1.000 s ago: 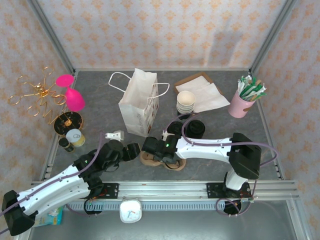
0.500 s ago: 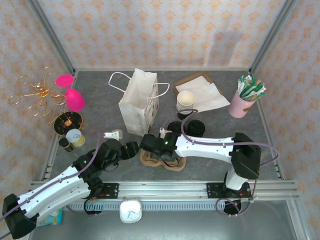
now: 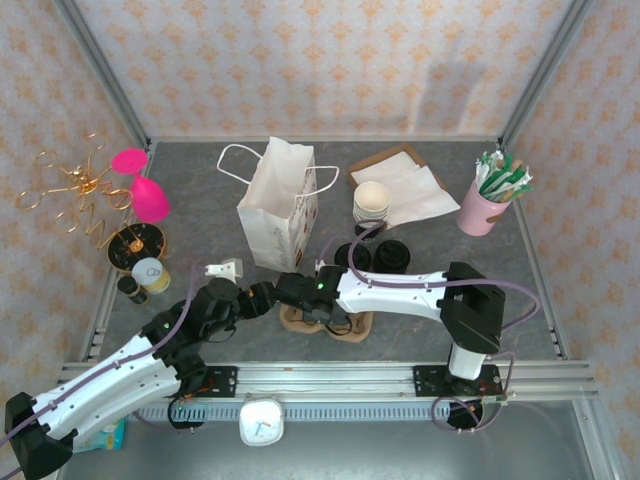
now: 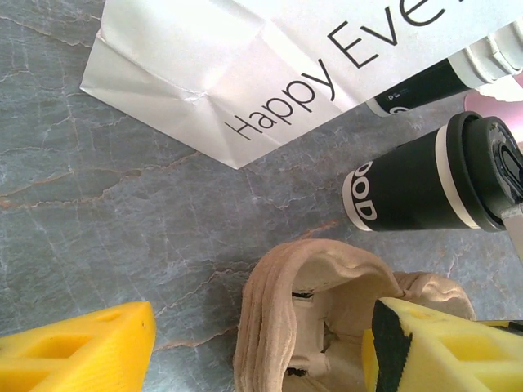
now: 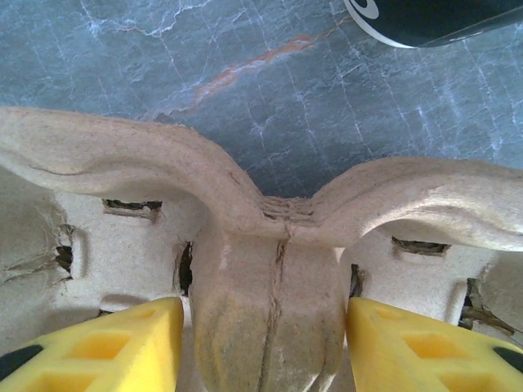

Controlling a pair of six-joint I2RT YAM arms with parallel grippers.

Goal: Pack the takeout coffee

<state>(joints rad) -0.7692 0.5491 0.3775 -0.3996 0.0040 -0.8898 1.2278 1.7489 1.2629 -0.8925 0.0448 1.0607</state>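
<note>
Logged right hand (image 5: 263, 343) over carrier (image 3: 350, 328), half-spread astride its ridge; cannot tell grip. Found left hand (image 4: 260, 347) wide at carrier's end. Spotted coffee (image 4: 425, 184) upright on tabletop (image 4: 122, 204), near bag (image 4: 245, 57).

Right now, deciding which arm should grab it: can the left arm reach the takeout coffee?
Probably not cleanly: the right pincer, straddling the pulp carrier, sits between the open left pincer and the takeout coffee near the paper bag.

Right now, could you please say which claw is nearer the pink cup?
Right. The right claw straddles the tray, left of the pink cup; the left claw sits farther left.
</note>
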